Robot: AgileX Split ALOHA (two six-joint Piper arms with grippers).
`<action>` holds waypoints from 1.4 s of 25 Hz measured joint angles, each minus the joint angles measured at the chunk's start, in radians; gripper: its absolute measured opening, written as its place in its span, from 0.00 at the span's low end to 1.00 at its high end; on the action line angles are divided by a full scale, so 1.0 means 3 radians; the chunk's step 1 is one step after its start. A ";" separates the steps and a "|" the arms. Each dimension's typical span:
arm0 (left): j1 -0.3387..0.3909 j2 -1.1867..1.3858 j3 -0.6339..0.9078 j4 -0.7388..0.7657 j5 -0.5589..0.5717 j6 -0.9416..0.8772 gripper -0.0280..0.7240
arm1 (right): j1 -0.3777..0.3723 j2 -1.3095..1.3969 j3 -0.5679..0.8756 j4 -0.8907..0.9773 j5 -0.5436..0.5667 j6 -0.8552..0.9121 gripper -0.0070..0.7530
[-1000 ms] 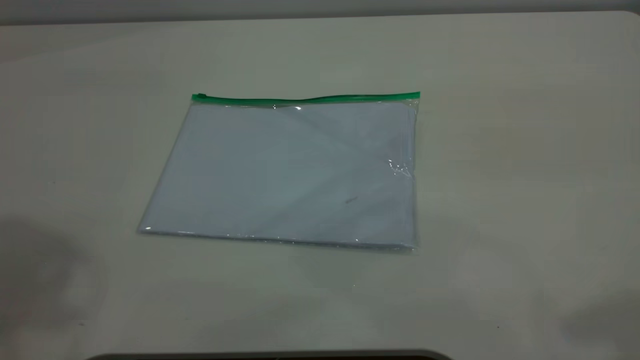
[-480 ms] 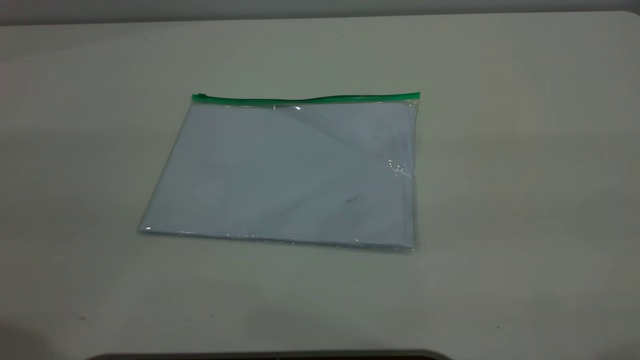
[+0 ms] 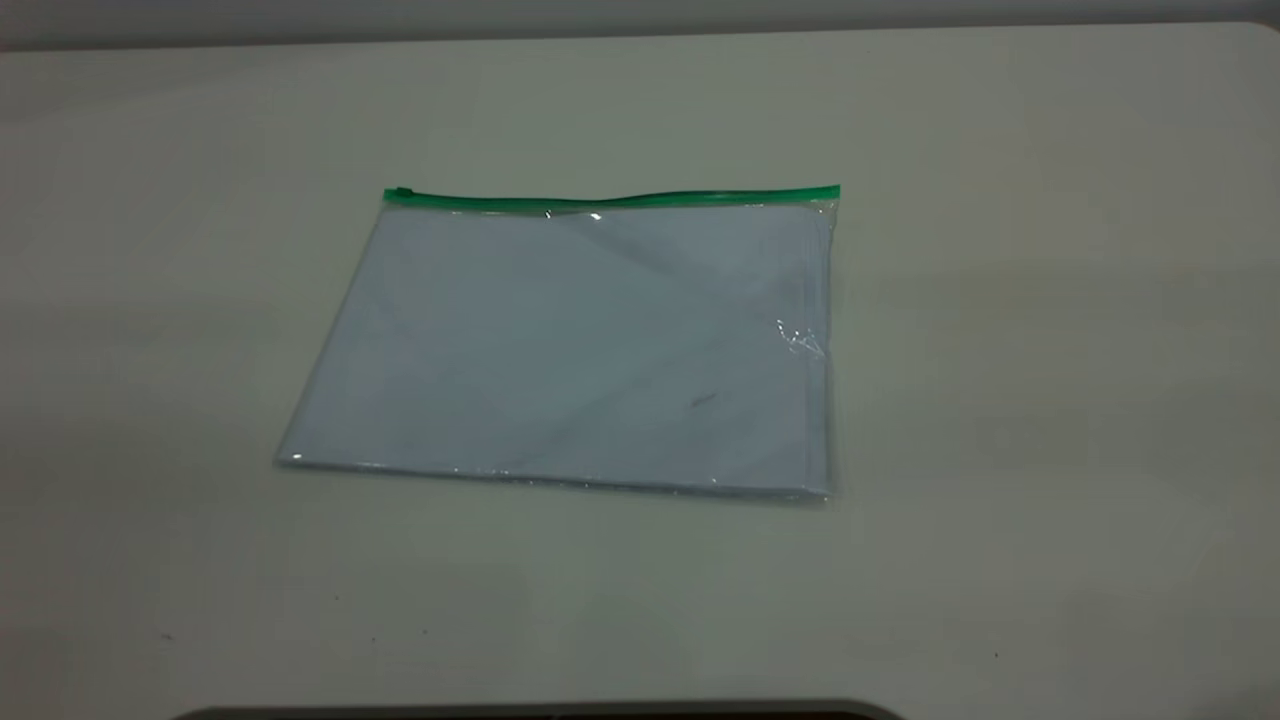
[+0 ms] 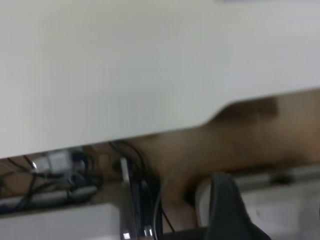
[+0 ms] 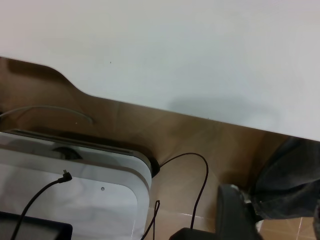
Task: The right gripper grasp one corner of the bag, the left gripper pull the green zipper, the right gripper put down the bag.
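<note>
While neither arm shows in the exterior view, the bag (image 3: 570, 345) lies flat mid-table (image 3: 1050, 300), green zipper (image 3: 610, 199) along its far edge, slider at the far-left corner. Left gripper (image 4: 227, 210) and right gripper (image 5: 235, 212) each show one finger beyond the table edge; can't tell jaw state.

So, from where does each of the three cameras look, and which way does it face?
Exterior view: outside the rig, looking down at the table with the bag and its green zipper; no arm shows.
Left wrist view: off the table's edge, facing the table and cables beneath; one dark finger of the left gripper shows.
Right wrist view: likewise facing the table and floor; the right gripper partly shows.
Shared: the wrist views share the table's edge and the floor and cables below it.
</note>
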 joint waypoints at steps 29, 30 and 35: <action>0.0027 -0.1442 0.0000 0.0065 0.0105 -0.0079 0.70 | -0.0990 -0.2321 0.0000 0.0019 0.0109 0.0000 0.56; 0.0027 -0.1442 0.0000 0.0065 0.0105 -0.0079 0.70 | -0.0990 -0.2321 0.0000 0.0019 0.0109 0.0000 0.56; 0.0027 -0.1442 0.0000 0.0065 0.0108 -0.0079 0.70 | -0.0990 -0.2321 0.0000 0.0019 0.0109 0.0000 0.56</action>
